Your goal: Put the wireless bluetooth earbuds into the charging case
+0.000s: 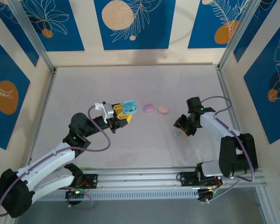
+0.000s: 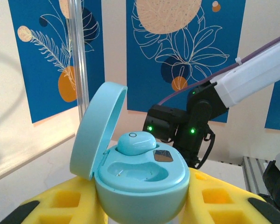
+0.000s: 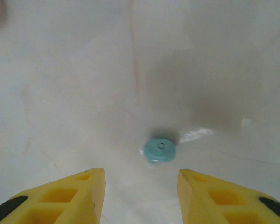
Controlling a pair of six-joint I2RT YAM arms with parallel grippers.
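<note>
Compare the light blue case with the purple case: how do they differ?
The light blue case is open, its lid raised; the purple case is closed. The light blue case is held in the left gripper; the purple case lies free on the table. The light blue case shows one earbud seated inside; the purple case shows nothing of its inside. Both are small, rounded, pastel shells.

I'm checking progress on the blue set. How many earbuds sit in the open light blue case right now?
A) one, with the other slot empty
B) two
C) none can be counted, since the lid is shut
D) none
A: in the left wrist view the open light blue case has its lid swung up, with one earbud seated in it and the slot beside it bare.
</note>
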